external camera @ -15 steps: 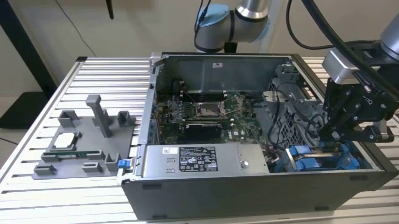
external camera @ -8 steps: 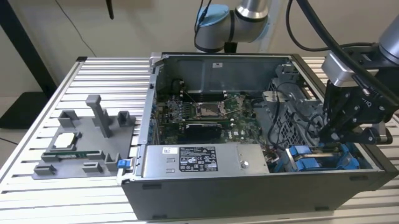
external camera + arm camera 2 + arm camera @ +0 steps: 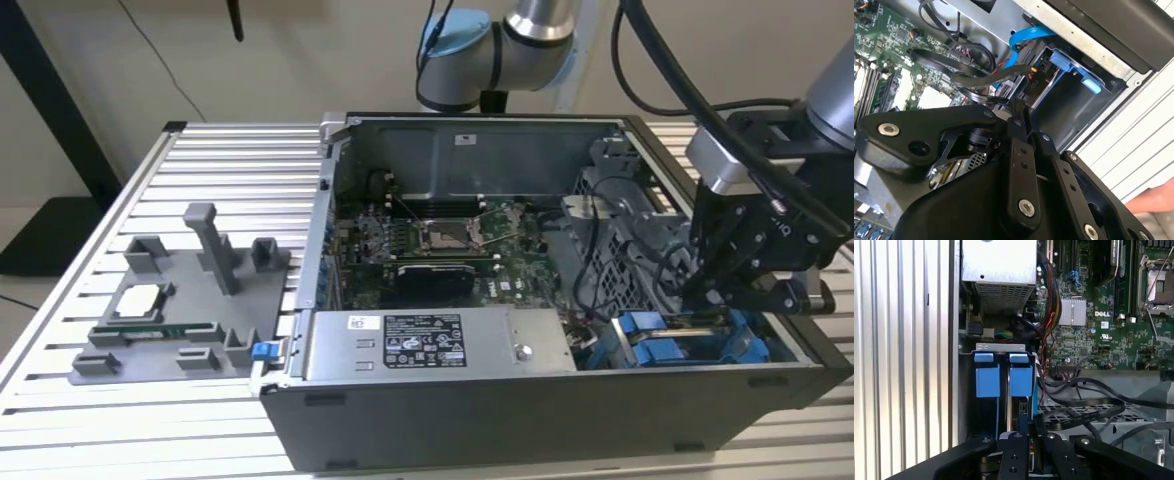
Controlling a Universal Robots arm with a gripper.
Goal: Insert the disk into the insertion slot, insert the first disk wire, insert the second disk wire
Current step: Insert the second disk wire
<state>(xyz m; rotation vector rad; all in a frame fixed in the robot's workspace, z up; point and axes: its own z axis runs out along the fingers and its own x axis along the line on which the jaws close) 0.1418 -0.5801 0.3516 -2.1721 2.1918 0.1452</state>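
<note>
The open computer case [image 3: 534,400] lies on a slatted table. At its corner on the exterior view's right is the insertion slot [image 3: 681,345], a metal bay [image 3: 999,346] with blue fittings. Two blue carrier ends [image 3: 1020,380] sit side by side inside it. The disk shows as a blue handle [image 3: 1074,70] with a dark body behind it, seated in the bay. My gripper [image 3: 707,295] reaches down just above the bay. Its fingers [image 3: 1032,422] are pressed together on the end of a flat black wire [image 3: 989,75], close to the disk's connector edge [image 3: 1020,107].
The silver labelled power-supply box [image 3: 427,342] fills the case's front. The motherboard [image 3: 441,240] lies behind it. A blue cable [image 3: 1026,36] and loose black cables [image 3: 1089,407] crowd the bay. A grey fixture with parts [image 3: 187,320] stands on the table at the exterior view's left.
</note>
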